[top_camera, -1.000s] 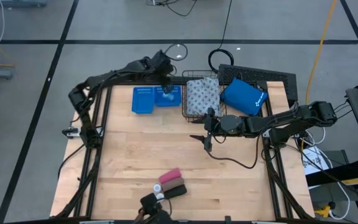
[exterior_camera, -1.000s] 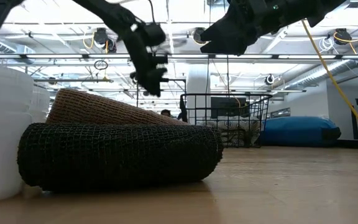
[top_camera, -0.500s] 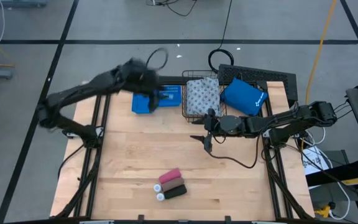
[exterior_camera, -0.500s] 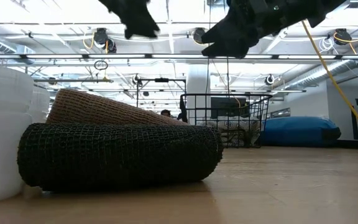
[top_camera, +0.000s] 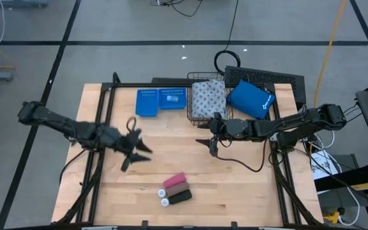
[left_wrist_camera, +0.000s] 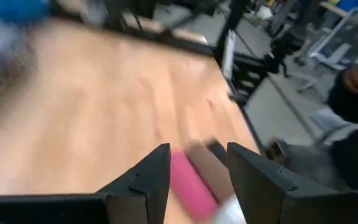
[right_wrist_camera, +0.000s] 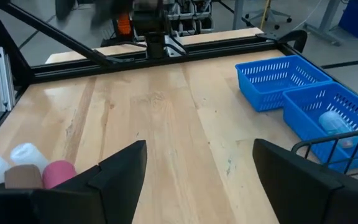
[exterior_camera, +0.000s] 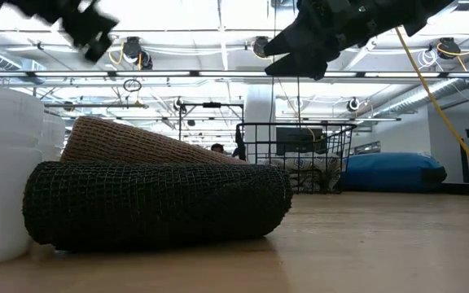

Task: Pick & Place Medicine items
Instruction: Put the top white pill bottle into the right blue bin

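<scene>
I'm holding the left gripper [top_camera: 135,151] empty, jaws parted, over bare tabletop [top_camera: 235,185] left of centre. The pink block [top_camera: 174,181], brown block [top_camera: 179,191] and white bottles [top_camera: 162,197] are sitting by the near edge. The right gripper [top_camera: 206,144] is hanging wide open mid-table, just near of the wire basket [top_camera: 200,78].

A pink oblong block [top_camera: 174,181] beside a dark brown-black block [top_camera: 180,197]; 2 blue perforated plastic trays [top_camera: 147,102]; grey-white patterned soft pack [top_camera: 207,99].
</scene>
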Robot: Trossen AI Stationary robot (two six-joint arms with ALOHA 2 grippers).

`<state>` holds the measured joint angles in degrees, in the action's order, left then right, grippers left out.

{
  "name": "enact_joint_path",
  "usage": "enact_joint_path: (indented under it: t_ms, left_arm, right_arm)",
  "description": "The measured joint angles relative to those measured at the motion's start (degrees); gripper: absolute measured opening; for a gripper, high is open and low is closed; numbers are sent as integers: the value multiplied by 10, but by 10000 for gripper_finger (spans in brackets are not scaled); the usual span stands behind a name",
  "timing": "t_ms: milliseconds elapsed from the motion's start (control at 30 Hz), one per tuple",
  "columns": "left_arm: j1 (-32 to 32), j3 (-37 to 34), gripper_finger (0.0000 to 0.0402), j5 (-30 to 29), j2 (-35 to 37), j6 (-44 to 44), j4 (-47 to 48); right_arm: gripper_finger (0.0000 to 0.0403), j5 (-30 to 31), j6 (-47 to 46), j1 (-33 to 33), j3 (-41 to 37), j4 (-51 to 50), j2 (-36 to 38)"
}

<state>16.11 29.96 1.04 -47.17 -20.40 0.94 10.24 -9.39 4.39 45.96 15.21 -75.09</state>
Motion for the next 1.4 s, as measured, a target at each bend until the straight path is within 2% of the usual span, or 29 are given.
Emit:
enact_joint_path:
  t_ms: [100,233,367,467,567,800,933,1033,1133,1400]
  left_arm:
    - [49,-73,163,-28,-12,-65,-94]
    - [90,-138,163,-78,-60,-108,-195]
    - [112,-137,163,-82,-124,-138,-229]
    - [122,-92,163,-71,-166,-136,-208]
    - [135,-5,163,-67,-209,-115,-99]
    - [185,245,163,-84,-356,-118,299]
    - [201,377,164,-86,-442,-113,422]
    - [208,455,171,-90,-501,-91,475]
    - [207,504,188,-93,-547,-69,491]
    - [188,517,235,-86,-601,-37,499]
  right_arm:
    - [281,0,0,11,0,8,0]
    - [281,0,0,34,0,10,0]
    - [281,0,0,60,0,10,0]
    - [281,1,0,75,0,10,0]
    - [281,2,-6,88,0,10,0]
    - [281,2,-2,116,0,1,0]
    - [281,2,9,126,0,1,0]
    - [281,2,10,127,0,0,0]
    - [281,2,9,129,0,-1,0]
    - [281,1,9,130,0,-2,0]
